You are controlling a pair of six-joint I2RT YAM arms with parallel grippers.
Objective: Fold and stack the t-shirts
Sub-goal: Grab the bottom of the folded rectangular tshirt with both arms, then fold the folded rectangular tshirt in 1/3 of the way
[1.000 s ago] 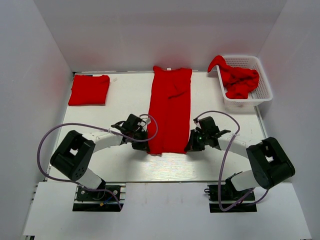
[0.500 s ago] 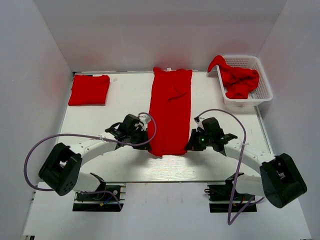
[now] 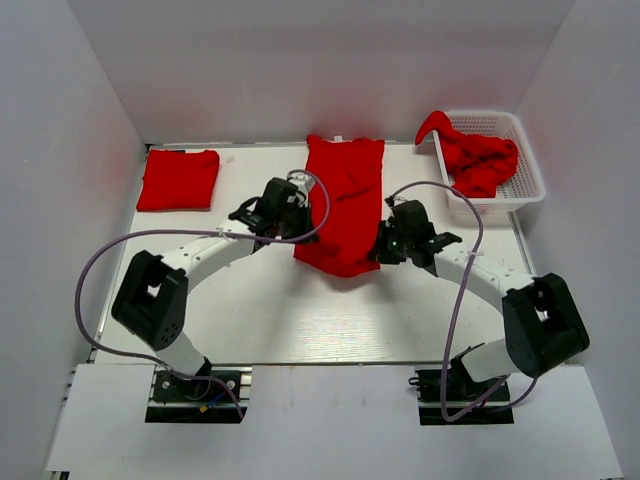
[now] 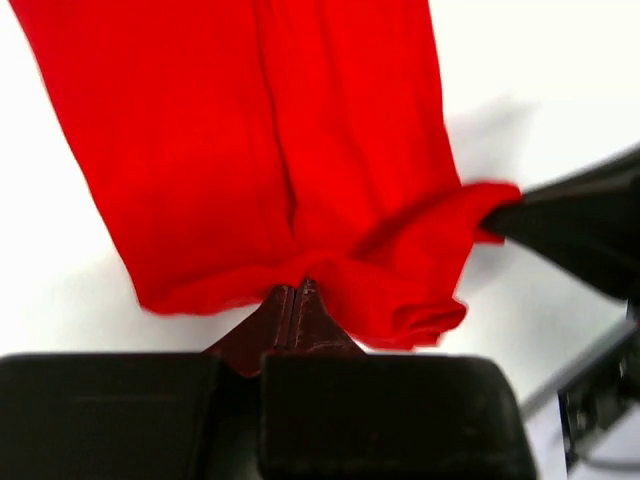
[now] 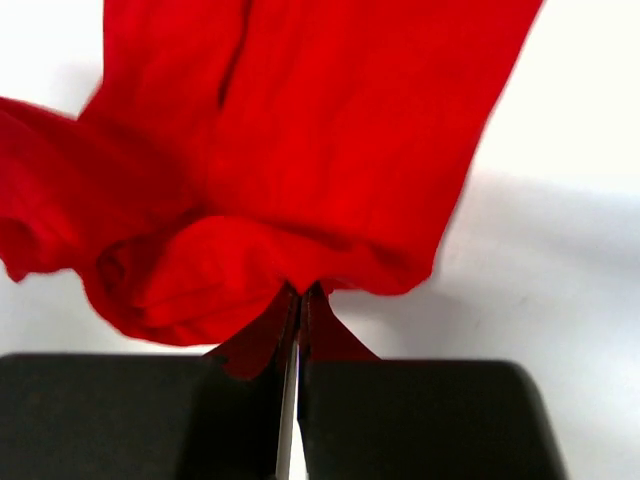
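Observation:
A long red t-shirt (image 3: 343, 195) lies down the middle of the table, its near end lifted and sagging between my two grippers. My left gripper (image 3: 297, 222) is shut on the shirt's near left corner (image 4: 290, 270). My right gripper (image 3: 384, 246) is shut on the near right corner (image 5: 300, 270). Both hold the hem above the table about halfway up the shirt. A folded red t-shirt (image 3: 178, 179) lies at the far left. More crumpled red shirts (image 3: 478, 160) fill the white basket (image 3: 530, 185) at the far right.
White walls enclose the table on the left, back and right. The arm cables loop out beside each arm. The right gripper shows as a dark shape at the right edge of the left wrist view (image 4: 580, 215).
Both grippers have carried the shirt's near hem away from the near edge toward the far side, lifting it so the lower part folds over the upper part.

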